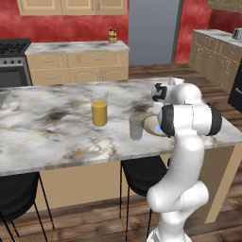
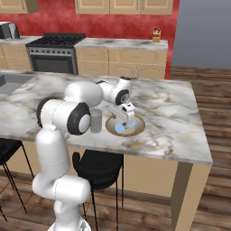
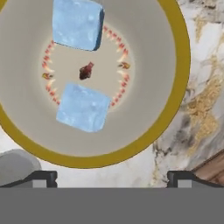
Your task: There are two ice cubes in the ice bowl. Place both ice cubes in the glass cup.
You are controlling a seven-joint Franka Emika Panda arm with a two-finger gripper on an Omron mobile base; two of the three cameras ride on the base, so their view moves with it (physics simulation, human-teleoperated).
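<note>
Pale-blue ice, two cubes, both in the bowl point(image 3: 177, 87): near cube point(image 3: 83, 108) and far cube point(image 3: 77, 23), lying apart on either side of a small red mark at the bowl's centre. Neither is in the cup point(image 1: 136, 127) yet. The cup stands on the marble counter point(image 1: 47, 123) just beside the bowl, on the side toward the juice glass point(image 1: 99, 108).

The claw point(image 3: 112, 177) hangs over the bowl, jaws spread wide, nothing between them. In the hand view its tips sit below the bowl's rim, so it looks off-centre from both cubes.

Step in hand, as judged: picking the first cube. The near cube seems the easier start. The claw should shift until that cube lies midway between the fingers, then turn so the pads meet two flat faces, not corners; the cube sits slightly skewed. It should descend straight and close gently.

Risks: ice probably slips. A finger landing on the bowl's slope could tip the bowl. The cup's mouth is narrow, so release should come centred and low.
</note>
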